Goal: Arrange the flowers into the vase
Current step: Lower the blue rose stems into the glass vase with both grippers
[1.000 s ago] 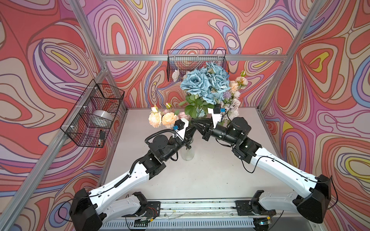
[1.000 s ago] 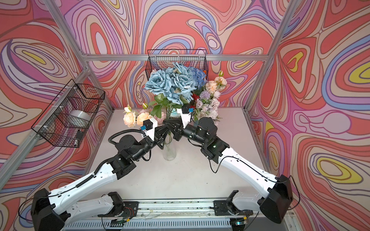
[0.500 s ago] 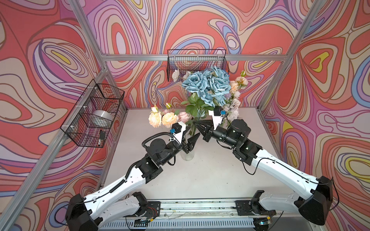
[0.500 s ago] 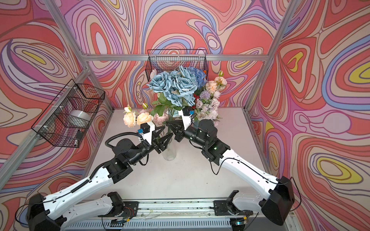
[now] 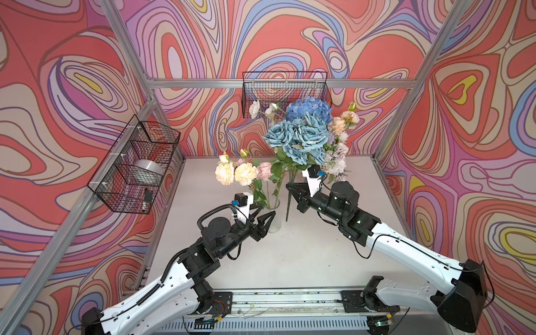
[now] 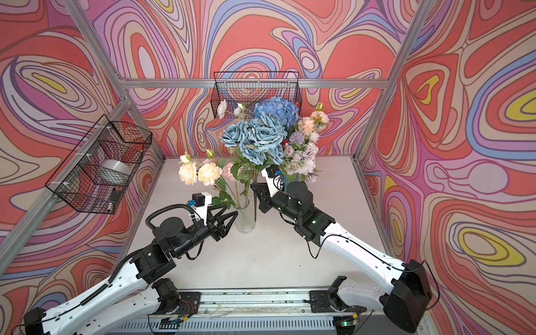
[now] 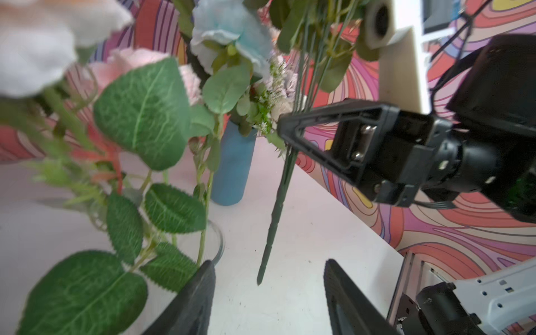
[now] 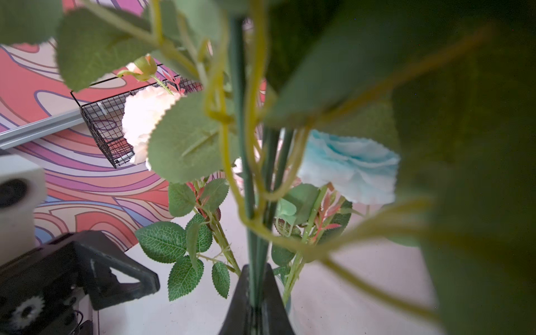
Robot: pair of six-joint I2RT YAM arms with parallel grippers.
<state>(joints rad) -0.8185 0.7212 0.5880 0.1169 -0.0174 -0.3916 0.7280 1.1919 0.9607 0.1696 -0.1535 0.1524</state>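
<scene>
My right pincer (image 5: pixel 289 186) is clamped tight on the dark green stem (image 7: pixel 275 208) of the dusty-blue roses (image 5: pixel 293 139), jaws pressed together with the stem between them, as my right wrist view shows close up (image 8: pixel 255 271). I hold the bunch upright, its blooms high above the table (image 5: pixel 304 255). The stem's lower end hangs outside the glass vase (image 5: pixel 274 222), just beside it. I cannot tell whether the tip touches the tabletop. My left pincer (image 5: pixel 267 214) stands about halfway open with nothing between its fingers (image 7: pixel 200 290). It sits high above the table, right next to the glass vase on the side facing my left arm. That vase already carries the cream and pink blooms (image 5: pixel 236 173), whose leafy stalks lean out toward my left. Behind my right pincer, a blue vase (image 7: pixel 232 168) holds the blue hydrangea (image 5: pixel 309 108) and the pale lilac and peach sprays (image 6: pixel 303 156).
</scene>
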